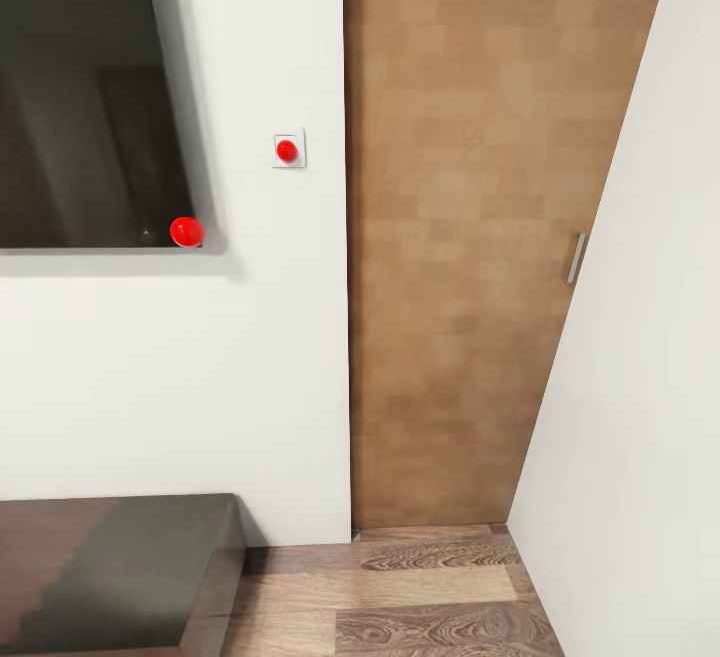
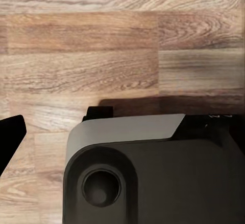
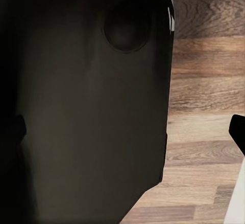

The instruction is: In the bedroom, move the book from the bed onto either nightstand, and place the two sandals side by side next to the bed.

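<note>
Head view is facing a white wall (image 1: 150, 377) with a wooden door (image 1: 470, 237), a red-buttoned switch (image 1: 288, 150) and a dark low cabinet top (image 1: 120, 567) down in the corner. Book, bed and sandals aren't anywhere here, so I'd guess we're in transit. Both wrist views catch plank floor (image 2: 102, 45) and dark robot body (image 2: 153, 178); I can't tell how open either set of fingers is. Best move: turn slowly, stay off that wall, and find the bed first.

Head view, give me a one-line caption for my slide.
Robot in transit faces a white wall with a red-buttoned switch, a closed wooden door, and a dark glossy cabinet on plank flooring.
</note>
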### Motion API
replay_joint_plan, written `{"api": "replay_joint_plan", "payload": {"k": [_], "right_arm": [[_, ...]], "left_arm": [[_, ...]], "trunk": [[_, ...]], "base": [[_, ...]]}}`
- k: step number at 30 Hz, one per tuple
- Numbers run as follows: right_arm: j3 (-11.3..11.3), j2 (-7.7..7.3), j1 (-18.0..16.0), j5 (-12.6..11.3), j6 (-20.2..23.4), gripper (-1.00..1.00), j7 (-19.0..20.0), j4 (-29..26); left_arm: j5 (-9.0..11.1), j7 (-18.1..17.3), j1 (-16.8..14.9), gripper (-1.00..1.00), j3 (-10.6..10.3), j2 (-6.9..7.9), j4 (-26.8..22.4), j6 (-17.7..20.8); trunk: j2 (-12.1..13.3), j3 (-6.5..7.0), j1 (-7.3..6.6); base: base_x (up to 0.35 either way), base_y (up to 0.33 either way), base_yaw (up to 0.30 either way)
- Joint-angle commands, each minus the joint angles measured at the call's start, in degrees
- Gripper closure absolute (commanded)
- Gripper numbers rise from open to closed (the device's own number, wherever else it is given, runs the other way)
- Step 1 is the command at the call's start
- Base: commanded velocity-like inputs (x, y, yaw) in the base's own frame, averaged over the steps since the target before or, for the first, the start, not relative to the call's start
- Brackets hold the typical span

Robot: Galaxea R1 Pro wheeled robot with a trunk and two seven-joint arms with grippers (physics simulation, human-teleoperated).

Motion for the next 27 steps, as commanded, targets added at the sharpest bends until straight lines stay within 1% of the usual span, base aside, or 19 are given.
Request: {"api": "replay_joint_plan", "payload": {"k": [1, 27], "right_arm": [[0.0, 0.0, 0.0, 0.0, 0.0, -1.0, -0.1, 0.0], [0.0, 0.0, 0.0, 0.0, 0.0, -1.0, -0.1, 0.0]], "left_arm": [[0.0, 0.0, 0.0, -1.0, 0.0, -0.01, 0.0, -0.2], [0.0, 0.0, 0.0, -1.0, 0.0, -0.01, 0.0, -0.2]], "trunk": [[0.0, -0.06, 0.0], [0.0, -0.06, 0.0]], "base": [[0.0, 0.0, 0.0], [0.0, 0.0, 0.0]]}}
